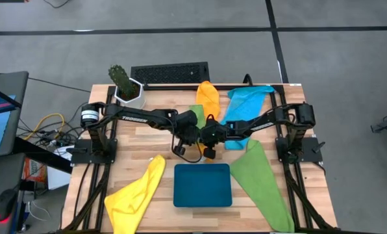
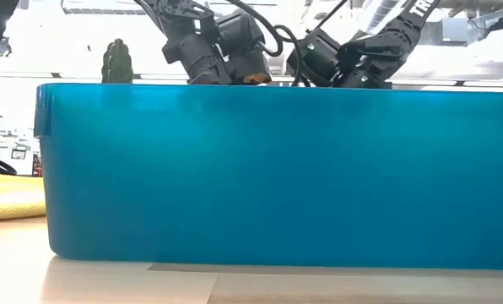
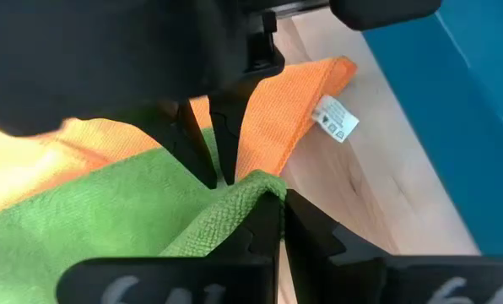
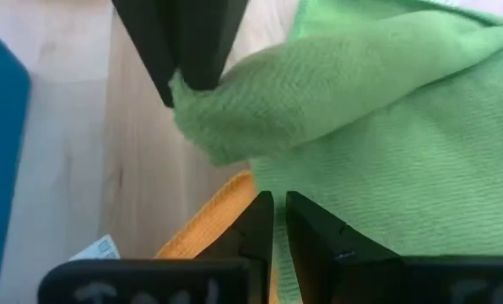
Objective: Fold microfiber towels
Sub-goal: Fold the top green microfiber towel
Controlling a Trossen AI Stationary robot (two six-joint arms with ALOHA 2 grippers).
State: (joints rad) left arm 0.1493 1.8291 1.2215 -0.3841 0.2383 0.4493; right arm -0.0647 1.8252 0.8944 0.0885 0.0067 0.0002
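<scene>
Green towel (image 3: 108, 219): we've got it mid-worktop, lying over the orange towel (image 3: 277, 110)
Left gripper (image 3: 273, 201): clenched on its edge
Right gripper (image 4: 277, 203): slightly open beside it

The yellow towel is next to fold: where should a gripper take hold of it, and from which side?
Probably the yellow towel's narrow tip beside the tray, pinched from straight above: that end tapers to a free point on bare wood, while the wide end lies bunched at the table's edge. The left gripper is nearer, now shut on a green towel, the right gripper slightly open.
</scene>
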